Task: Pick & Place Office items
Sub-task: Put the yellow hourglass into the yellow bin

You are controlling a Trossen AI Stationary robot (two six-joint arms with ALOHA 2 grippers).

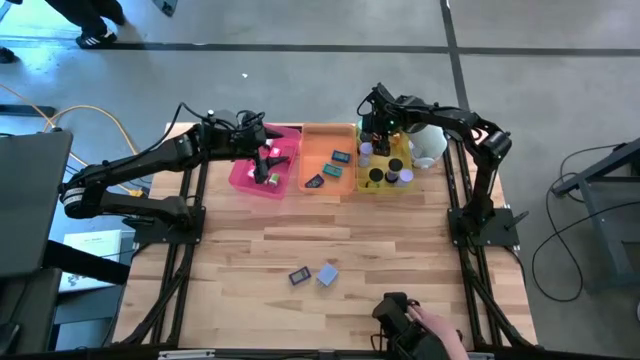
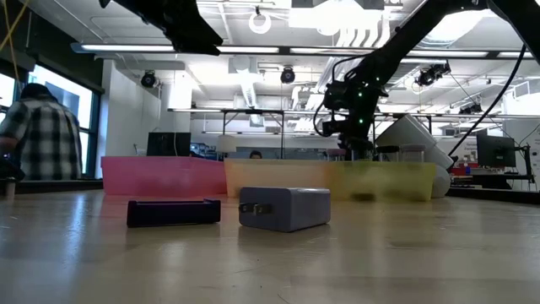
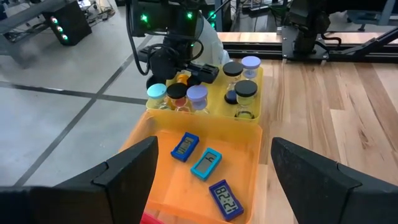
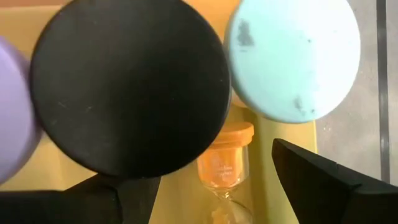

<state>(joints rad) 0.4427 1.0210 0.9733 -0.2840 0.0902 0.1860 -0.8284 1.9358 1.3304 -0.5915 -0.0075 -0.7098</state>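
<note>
1. Three trays sit in a row at the far side of the table (image 1: 350,240): pink tray (image 1: 288,135), orange tray (image 1: 322,140), yellow tray (image 1: 400,185).
2. Left gripper (image 1: 268,160) hangs over the pink tray. Its two dark fingers (image 3: 127,171) stand wide apart w/ nothing between them.
3. Small red, green & black bits (image 1: 268,172) lie in the pink tray under that claw.
4. Three flat blue clocks (image 3: 206,164) lie in the orange tray, close together but not touching.
5. Right gripper (image 1: 378,125) is down over the far end of the yellow tray. Its fingers (image 4: 323,180) are spread; can't see anything held.
6. Right under it stand little sand timers: black cap (image 4: 127,84), pale teal cap (image 4: 292,59), lavender cap (image 4: 9,118), plus an orange timer (image 4: 222,158) lower down.
7. More timers w/ black & lavender caps (image 3: 245,78) stand in the near part of the yellow tray.
8. A white cup (image 1: 428,143) lies just beside the yellow tray.
9. Two items are left out on the table, near the front: a dark flat clock (image 2: 173,211) & a gray-lavender block (image 2: 285,208), side by side, a bit apart.
10. A person's hand (image 1: 435,328) holds a black thing at the front edge.
11. Another person in a plaid shirt (image 2: 34,127) is off in the room.
</note>
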